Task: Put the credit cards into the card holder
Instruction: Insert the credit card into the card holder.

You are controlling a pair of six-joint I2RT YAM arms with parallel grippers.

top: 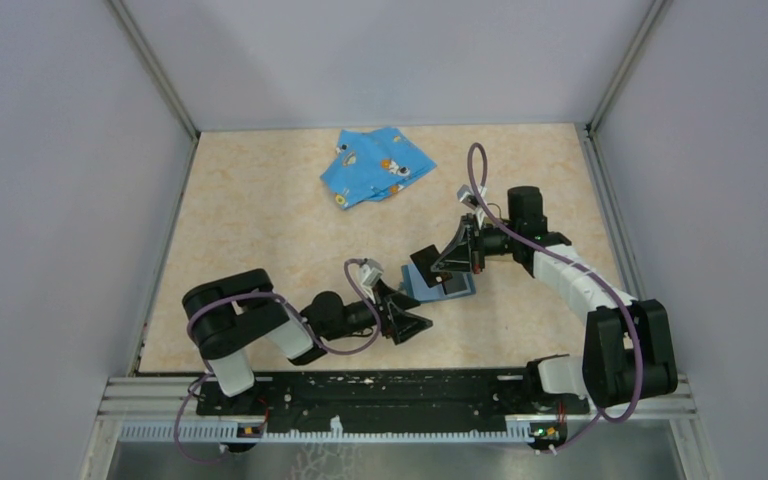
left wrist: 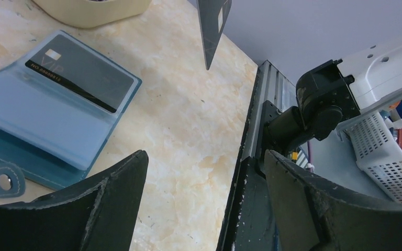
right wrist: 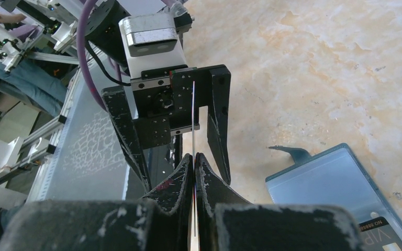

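The teal card holder (left wrist: 42,130) lies open on the table with one black credit card (left wrist: 81,78) tucked into its upper pocket. My right gripper (right wrist: 194,157) is shut on a second credit card (right wrist: 193,115), seen edge-on here. In the left wrist view that card (left wrist: 213,31) hangs upright above the table, to the right of the holder. From above, the right gripper (top: 440,262) hovers over the card holder (top: 455,288). My left gripper (left wrist: 204,172) stands open and holds nothing, low over the table just left and in front of the holder and near the front edge (top: 412,322).
A blue cartoon-print cloth (top: 375,165) lies at the back of the table. A tan oval tray (left wrist: 91,10) sits just beyond the holder. The black front rail (left wrist: 251,172) runs close to the left gripper.
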